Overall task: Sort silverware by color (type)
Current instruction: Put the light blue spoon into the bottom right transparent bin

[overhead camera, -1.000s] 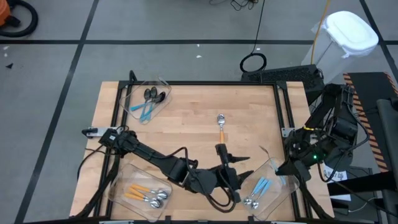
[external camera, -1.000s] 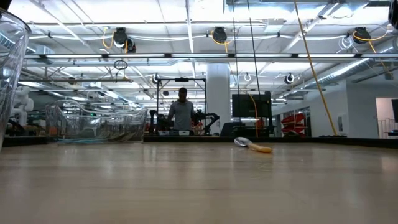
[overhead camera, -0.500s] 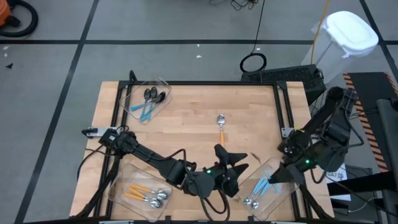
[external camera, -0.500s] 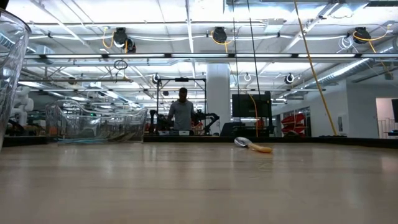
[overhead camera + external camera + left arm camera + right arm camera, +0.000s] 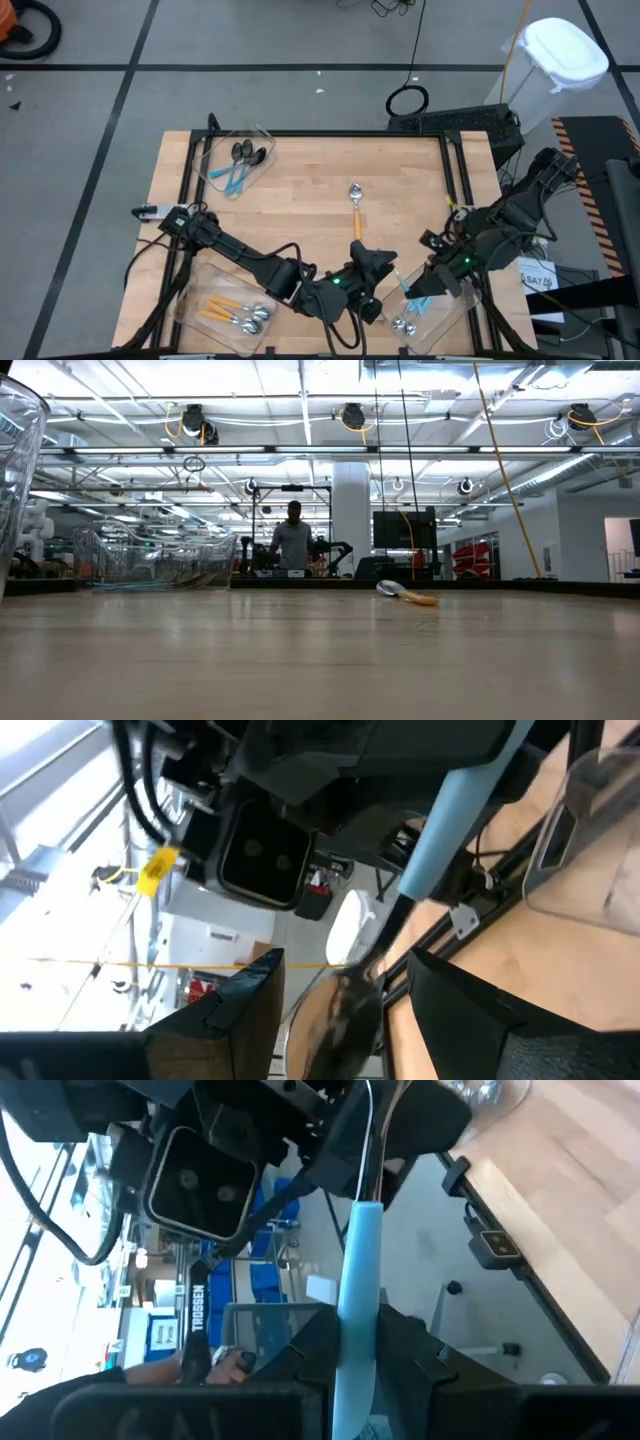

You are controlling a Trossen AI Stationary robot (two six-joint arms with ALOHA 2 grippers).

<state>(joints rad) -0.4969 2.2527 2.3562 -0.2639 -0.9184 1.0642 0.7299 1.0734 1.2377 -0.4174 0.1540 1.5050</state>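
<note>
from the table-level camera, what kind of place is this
Probably a robotics lab or workshop: an open hall with ceiling light strips, another robot rig behind a standing person, and a wooden work table.

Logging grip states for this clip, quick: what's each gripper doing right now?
Left gripper: open, holding nothing, facing the right gripper.
Right gripper: shut on the blue-handled spoon, holding it by the handle.

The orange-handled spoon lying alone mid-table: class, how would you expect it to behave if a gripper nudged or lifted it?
The orange-handled spoon looks small and slim, so probably light and rigid. Its rounded silver bowl may let it rock or pivot when nudged. Lying flat on the smooth wooden table, it would likely slide rather than roll.
</note>
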